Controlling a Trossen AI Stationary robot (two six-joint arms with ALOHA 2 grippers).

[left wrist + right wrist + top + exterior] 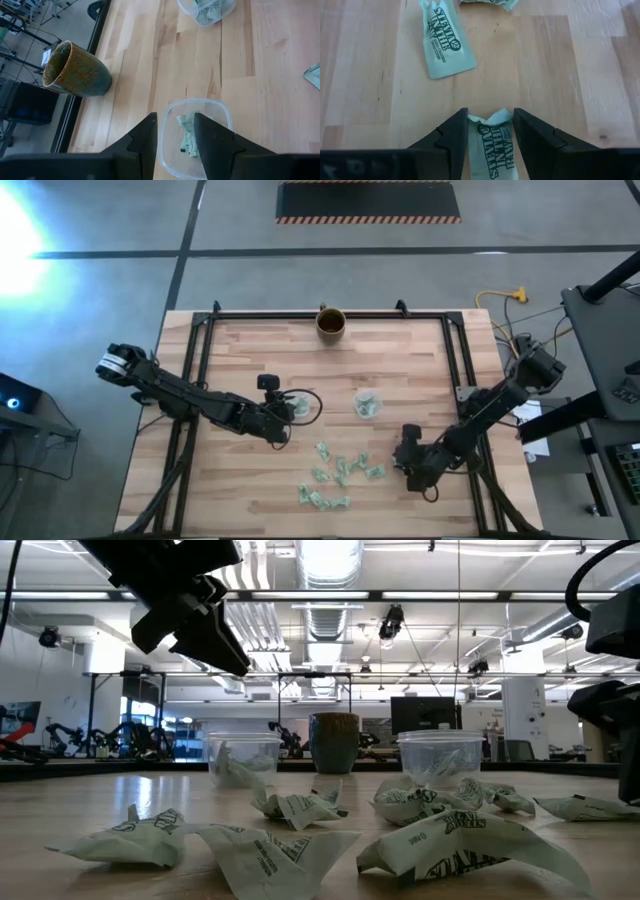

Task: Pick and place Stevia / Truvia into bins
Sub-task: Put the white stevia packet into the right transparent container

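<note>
packets (338, 478): lying loose on the bench (250, 350), nearer the front edge than the mug (331, 323) | cups (302, 404): sitting between mug and packets, each holding packets | right gripper (490, 131): jaws spread, straddling one packet (489, 145) | left gripper (175, 135): jaws spread, hovering over the cup left of the mug

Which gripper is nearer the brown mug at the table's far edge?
Left. The left gripper hangs over a clear cup mid-table, toward the mug. The right gripper is down near the loose packets, farther off.
</note>
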